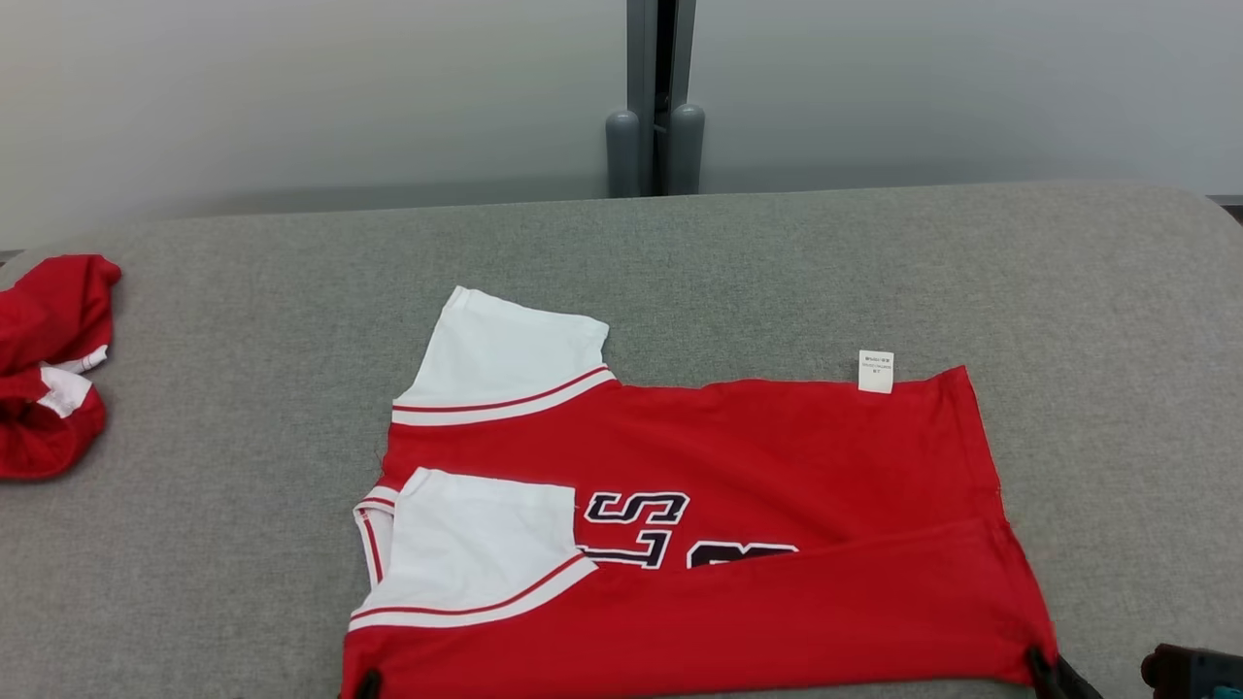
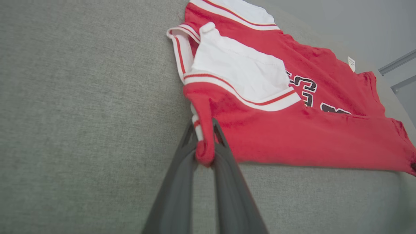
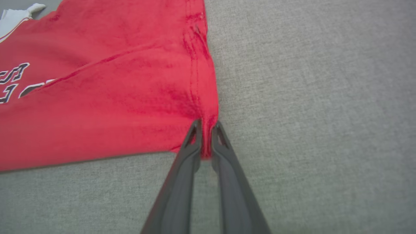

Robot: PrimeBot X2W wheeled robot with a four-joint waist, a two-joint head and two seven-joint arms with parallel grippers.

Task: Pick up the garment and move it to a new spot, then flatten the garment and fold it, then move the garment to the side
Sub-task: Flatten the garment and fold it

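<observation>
Head view first: what is the biggest thing?

— A grey cloth-covered table (image 1: pixel 194 291), running edge to edge across the middle and bottom of the frame.

And the garment?

— The garment (image 1: pixel 757 456), a red shirt, lies flat on it at lower centre, neck end toward the left of the frame and hem toward the right. Its bottom strip is laid up over the body and covers the lower part of the black-and-white lettering (image 1: pixel 641 524). Two white sleeves (image 1: pixel 515 349) sit at its left end, one above the other.

Anything else on the table?

— A second red cloth (image 1: pixel 49 369), crumpled, at the far left edge, well apart from the shirt. Grey posts (image 1: pixel 653 146) stand behind the table at top centre. A small white label (image 1: pixel 875 372) sticks out at the shirt's upper edge, right of centre.

The fingers?

— Left wrist view: the left gripper (image 2: pixel 204 125) is clenched on a bunched red corner at the shoulder end, near the centre of the frame. Right wrist view: the right gripper (image 3: pixel 206 125) pinches the hem corner, with red cloth squeezed between its two dark tips.
</observation>
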